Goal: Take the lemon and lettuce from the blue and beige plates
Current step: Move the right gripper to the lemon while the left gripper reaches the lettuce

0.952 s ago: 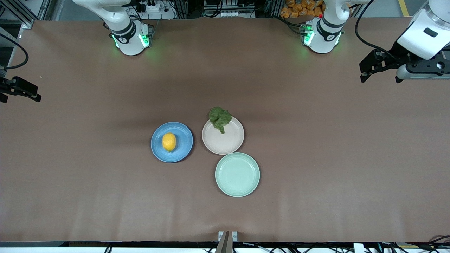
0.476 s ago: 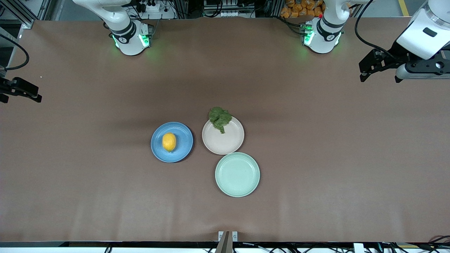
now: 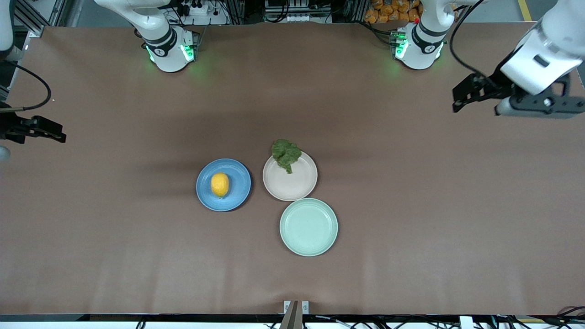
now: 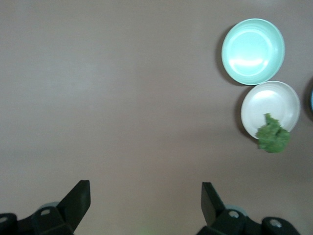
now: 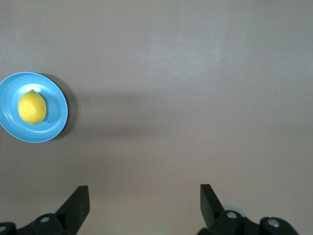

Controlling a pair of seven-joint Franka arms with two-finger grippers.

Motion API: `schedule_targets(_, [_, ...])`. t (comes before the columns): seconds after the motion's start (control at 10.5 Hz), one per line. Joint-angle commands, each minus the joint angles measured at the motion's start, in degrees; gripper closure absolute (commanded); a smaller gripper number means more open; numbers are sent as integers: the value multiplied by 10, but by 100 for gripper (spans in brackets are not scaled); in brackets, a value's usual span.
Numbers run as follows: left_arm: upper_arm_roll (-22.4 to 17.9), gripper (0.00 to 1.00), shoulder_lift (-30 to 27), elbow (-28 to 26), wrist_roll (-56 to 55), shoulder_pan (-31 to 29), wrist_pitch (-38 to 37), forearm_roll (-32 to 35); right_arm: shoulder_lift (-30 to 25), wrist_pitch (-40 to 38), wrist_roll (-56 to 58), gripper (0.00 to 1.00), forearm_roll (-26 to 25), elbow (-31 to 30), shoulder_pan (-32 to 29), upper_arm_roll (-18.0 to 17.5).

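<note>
Brown table covering (image 3: 411,205), plain, no labels, brands or writing readable anywhere on it or on the plates. Going across the front view from the right arm's end: right gripper (image 3: 45,132) hangs over the bare table edge at that end, fingers (image 5: 78,205) spread wide apart, nothing between them. Lots of open brown surface between it and the plates.

Blue plate (image 3: 223,184) sits mid-table, lemon (image 3: 220,184) lying at its centre, yellow, clear of the rim all round. Just beside it toward the left arm's end is the beige plate (image 3: 289,178), a small gap between the two rims. Lettuce (image 3: 285,154) rests on the beige plate's rim, on the side farther from the front camera, partly hanging over the edge onto the table. Pale green plate (image 3: 308,226) is nearer to the front camera, its rim touching or nearly touching the beige plate, nothing on it.

Then a wide bare stretch of table toward the left arm's end. Left gripper (image 3: 461,93) hovers over the table there, well apart from the plates, fingers (image 4: 80,196) spread wide, holding nothing. Both plates are approachable from above with nothing crowding them.
</note>
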State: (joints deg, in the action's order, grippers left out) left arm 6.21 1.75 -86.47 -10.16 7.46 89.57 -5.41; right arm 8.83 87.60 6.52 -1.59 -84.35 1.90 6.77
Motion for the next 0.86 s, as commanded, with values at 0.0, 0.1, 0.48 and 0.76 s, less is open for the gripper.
schedule_targets(0.0, [0, 0, 2, -26, 2, 3, 44, -31, 22, 17, 3, 0, 17, 10, 6, -3])
schedule_targets(0.1, [12, 0, 12, -30, -10, 4, 56, -31, 35, 28, 0, 0, 26, 9, 15, -3])
schedule_targets(0.48, [65, 0, 72, -31, -91, 5, 117, -30, 80, 79, -65, 0, 28, 8, 73, -3])
schedule_targets(0.76, [102, 0, 126, -31, -172, 25, 177, -18, 98, 156, -161, 0, 54, -36, 130, -3])
